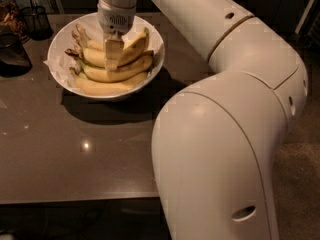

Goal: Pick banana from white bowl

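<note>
The white bowl [59, 76] stands at the back left of the dark table, lined with crumpled white paper. Several pale-yellow bananas lie in it with their brownish stems to the left. My gripper [111, 63] reaches straight down into the middle of the bowl, among the bananas. Its tip is at the upper bananas, touching or very close to one banana [134, 45] that slants up to the right. The lower bananas [107, 87] lie flat along the front of the bowl. My wrist hides part of the back of the bowl.
A dark wire-mesh cup [36, 18] stands at the back left, and a dark object [12, 54] sits left of the bowl. My large white arm [225, 134] fills the right side. The table's front edge [75, 200] runs along the bottom left.
</note>
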`<state>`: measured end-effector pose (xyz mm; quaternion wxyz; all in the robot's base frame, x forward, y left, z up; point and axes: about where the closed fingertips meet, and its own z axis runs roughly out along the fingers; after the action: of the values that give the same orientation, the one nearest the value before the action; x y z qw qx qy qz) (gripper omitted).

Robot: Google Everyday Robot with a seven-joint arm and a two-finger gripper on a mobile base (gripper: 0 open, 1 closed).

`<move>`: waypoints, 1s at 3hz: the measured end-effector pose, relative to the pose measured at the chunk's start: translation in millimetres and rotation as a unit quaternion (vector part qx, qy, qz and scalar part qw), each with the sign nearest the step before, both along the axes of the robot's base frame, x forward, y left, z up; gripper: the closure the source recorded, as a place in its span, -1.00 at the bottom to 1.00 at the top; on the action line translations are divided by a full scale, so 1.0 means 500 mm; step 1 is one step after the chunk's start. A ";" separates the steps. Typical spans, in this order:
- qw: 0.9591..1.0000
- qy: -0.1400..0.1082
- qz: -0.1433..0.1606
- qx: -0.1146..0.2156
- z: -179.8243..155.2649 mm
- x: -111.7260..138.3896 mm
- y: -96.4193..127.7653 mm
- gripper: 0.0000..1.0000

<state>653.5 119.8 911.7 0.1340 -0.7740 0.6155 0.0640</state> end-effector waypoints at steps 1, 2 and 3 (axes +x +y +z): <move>0.999 -0.036 -0.006 0.019 0.066 -0.015 -0.021 1.00; 0.997 -0.063 -0.002 0.042 0.137 -0.046 -0.039 1.00; 0.997 -0.067 -0.002 0.044 0.140 -0.044 -0.036 1.00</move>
<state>631.4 101.9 982.0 0.2093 -0.7686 0.6033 0.0391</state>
